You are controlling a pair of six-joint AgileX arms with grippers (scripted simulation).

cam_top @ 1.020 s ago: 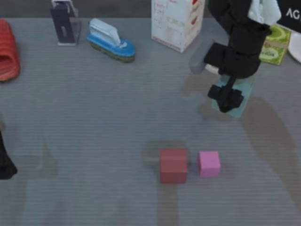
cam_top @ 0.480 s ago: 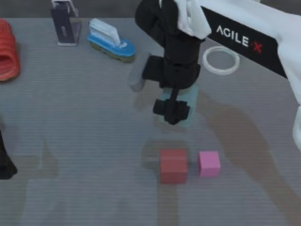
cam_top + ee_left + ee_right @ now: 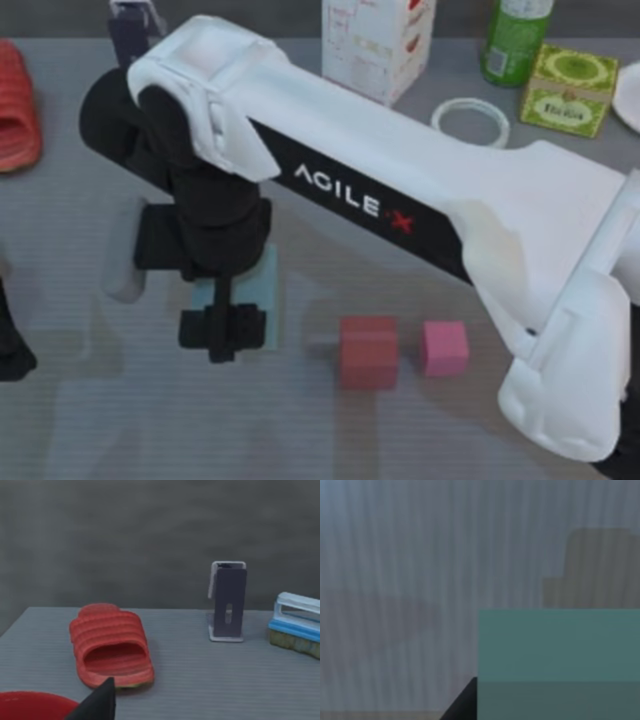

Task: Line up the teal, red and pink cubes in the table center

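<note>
Right claw (image 3: 222, 330) gripping teal cube (image 3: 262, 296), left of red cube (image 3: 368, 351)

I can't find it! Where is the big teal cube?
In the top view the teal cube is held in the right arm's hand, left of the red cube, with a gap between them, just above the table.

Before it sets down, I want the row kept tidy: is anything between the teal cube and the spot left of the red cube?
Nothing visible. The right tool holds the teal cube over bare table, left of the red cube.
</note>
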